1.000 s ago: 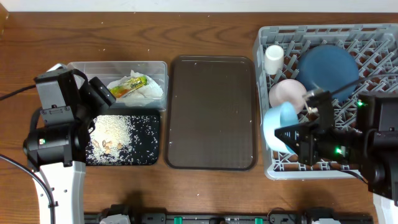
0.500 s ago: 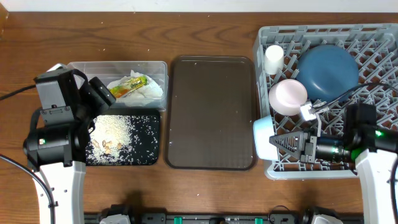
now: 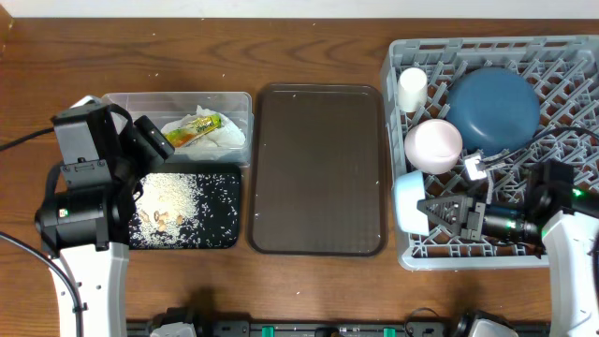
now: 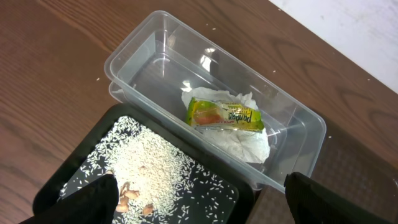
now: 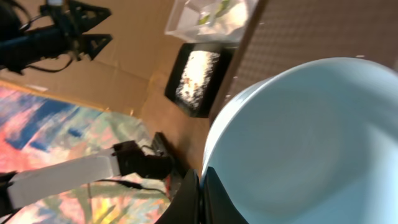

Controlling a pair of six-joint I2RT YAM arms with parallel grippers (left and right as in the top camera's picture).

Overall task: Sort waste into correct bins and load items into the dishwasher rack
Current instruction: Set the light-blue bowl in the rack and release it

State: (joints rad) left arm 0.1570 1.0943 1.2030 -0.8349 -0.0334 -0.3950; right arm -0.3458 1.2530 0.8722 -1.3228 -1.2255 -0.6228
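Observation:
My right gripper (image 3: 427,213) is shut on the rim of the small light-blue bowl (image 3: 405,198) and holds it on edge at the front left corner of the grey dishwasher rack (image 3: 562,54). In the right wrist view my fingers (image 5: 200,193) pinch the bowl's rim (image 5: 311,137). The dark-blue bowl (image 3: 493,108), pink bowl (image 3: 433,145) and white cup (image 3: 412,89) sit in the rack. My left gripper (image 4: 199,211) is open and empty above the bins. The clear tub (image 4: 143,56) holds the napkin (image 4: 249,140) and wrapper (image 4: 224,116). The black tray (image 4: 93,155) holds rice (image 4: 155,168). No chopsticks are in view.
The larger brown serving tray (image 3: 318,168) lies between the bins and the rack, with a few rice grains on it. The left arm (image 3: 84,187) stands over the tub and black tray at the table's left. Some brown bits lie among the rice.
My right gripper has swung the light-blue bowl from a tilt above the rack's left side down onto its edge in the front left corner. The left arm has not moved.

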